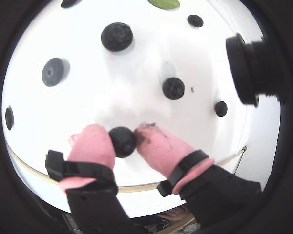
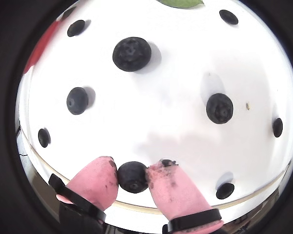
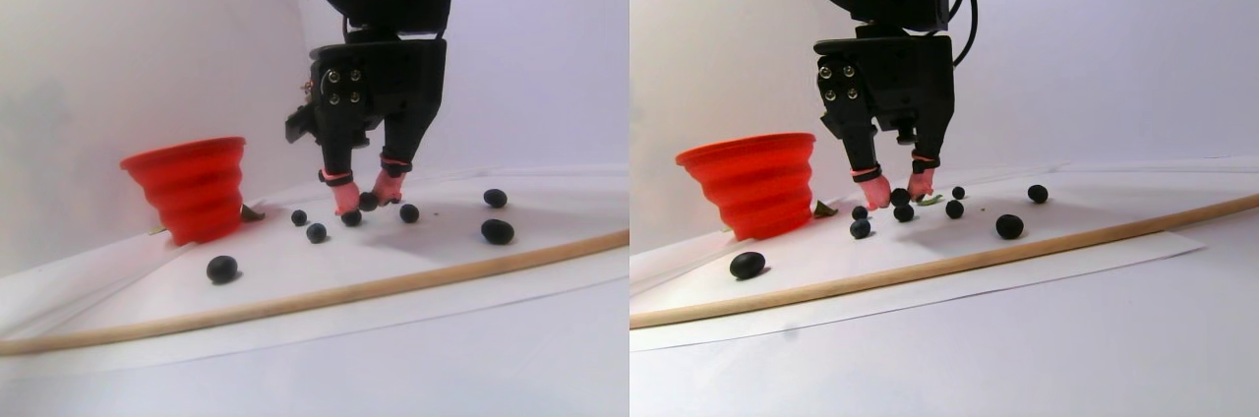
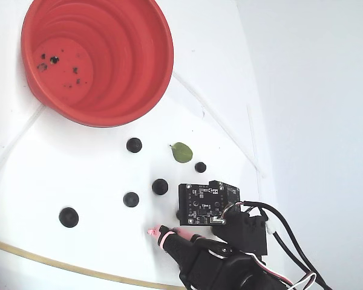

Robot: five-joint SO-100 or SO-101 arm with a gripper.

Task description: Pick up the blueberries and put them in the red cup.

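Flat white matte tabletop [image 3: 393,358], evenly lit, soft shadows. Large white paper sheet [image 3: 413,299] lies on it. Long thin light wooden rod [image 3: 325,294] runs diagonally across sheet near its front edge. Plain pale wall [image 3: 118,53] behind, faint lilac tint toward right in stereo pair view.

Both wrist views ride close behind the pink fingertips [image 1: 93,144], facing down at the white sheet [image 2: 176,141]; stereo pair looks low from the table's side; fixed view looks straight down; all share the berry-strewn sheet.
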